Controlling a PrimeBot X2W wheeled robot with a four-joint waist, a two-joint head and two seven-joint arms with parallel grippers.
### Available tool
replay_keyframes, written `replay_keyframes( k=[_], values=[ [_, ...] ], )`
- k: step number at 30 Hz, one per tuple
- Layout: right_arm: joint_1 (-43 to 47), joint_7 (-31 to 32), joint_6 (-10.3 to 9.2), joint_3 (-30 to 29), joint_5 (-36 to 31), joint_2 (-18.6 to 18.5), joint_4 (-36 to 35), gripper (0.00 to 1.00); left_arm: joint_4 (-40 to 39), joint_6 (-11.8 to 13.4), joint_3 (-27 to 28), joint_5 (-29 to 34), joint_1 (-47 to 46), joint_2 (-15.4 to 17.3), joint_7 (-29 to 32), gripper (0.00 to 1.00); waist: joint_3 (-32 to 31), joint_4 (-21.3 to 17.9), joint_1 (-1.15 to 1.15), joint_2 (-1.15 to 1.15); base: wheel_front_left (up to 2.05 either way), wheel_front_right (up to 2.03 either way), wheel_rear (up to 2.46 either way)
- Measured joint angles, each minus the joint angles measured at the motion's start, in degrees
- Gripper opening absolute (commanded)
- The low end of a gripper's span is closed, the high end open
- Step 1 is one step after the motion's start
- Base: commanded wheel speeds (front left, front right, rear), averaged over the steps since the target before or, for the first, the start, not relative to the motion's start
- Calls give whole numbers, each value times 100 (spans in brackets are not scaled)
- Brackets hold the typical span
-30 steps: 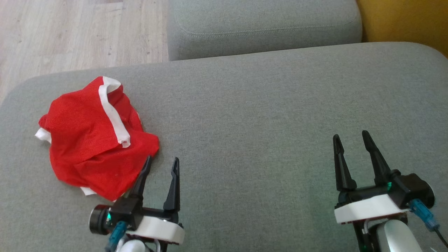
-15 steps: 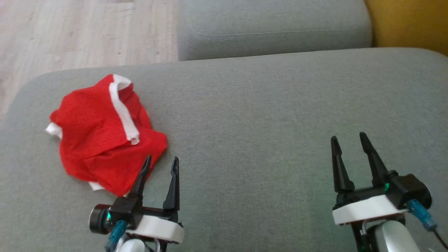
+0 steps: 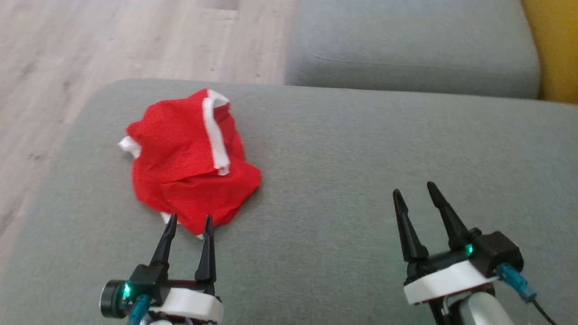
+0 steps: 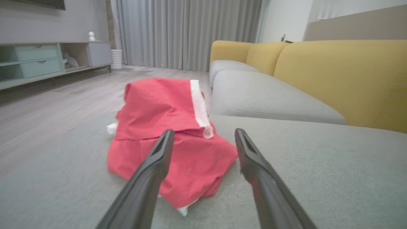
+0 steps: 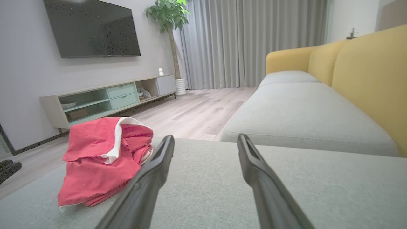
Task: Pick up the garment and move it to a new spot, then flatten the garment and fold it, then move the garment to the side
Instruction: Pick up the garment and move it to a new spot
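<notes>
left gripper (image 3: 188,221) spread, aimed at garment (image 3: 189,162).

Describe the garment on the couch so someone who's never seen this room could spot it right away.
Find the wide grey seat cushion next to the yellow sofa back. Near its left end, just ahead of the left gripper, lies a crumpled red garment. Its bright red, crossed by a white band, stands out against the plain grey fabric.
</notes>
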Motion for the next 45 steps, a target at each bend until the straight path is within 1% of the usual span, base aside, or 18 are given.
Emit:
replay_keyframes(
  k=[9,16,21,24,26,28,31,34,37,40,43,45],
  values=[
    [164,0,0,253,188,-2,51,100,21,-33,58,67,115,11,0,100,-175,527,0,0,0,0,0],
    [219,0,0,399,233,-1,60,100,20,-34,76,109,201,9,0,100,-245,755,-1,0,0,0,0],
    [218,0,0,475,233,-1,63,100,20,-42,129,116,196,31,0,100,-178,757,0,0,0,0,0],
    [212,0,0,477,232,-1,64,100,97,-153,121,175,122,130,2,100,-99,686,0,0,0,0,0],
    [201,0,0,466,231,-2,63,100,159,-260,107,221,-76,263,81,100,-12,622,0,0,0,0,0],
    [175,0,0,434,225,-2,57,100,233,-413,66,276,-449,431,311,100,103,549,0,0,0,0,0],
    [71,0,0,359,171,-4,55,100,381,-625,38,332,-1276,701,790,100,319,417,1,0,0,0,0],
    [-121,0,0,305,125,-10,38,100,660,-764,44,334,-2148,936,1377,100,563,270,1,0,0,0,0],
    [-294,0,0,254,121,-14,12,100,1057,-842,40,326,-2831,1169,2012,100,809,114,2,0,0,0,0],
    [-409,0,0,238,121,-19,-7,100,1459,-871,38,292,-3221,1330,2472,100,1026,-55,2,0,0,0,0],
    [-464,0,0,202,97,-20,-14,100,1860,-888,24,304,-3405,1437,2758,100,1190,-218,2,0,0,0,0],
    [-503,0,0,182,78,-21,-13,100,2080,-871,25,318,-3468,1475,2840,100,1270,-310,2,0,0,0,0]
  ],
)
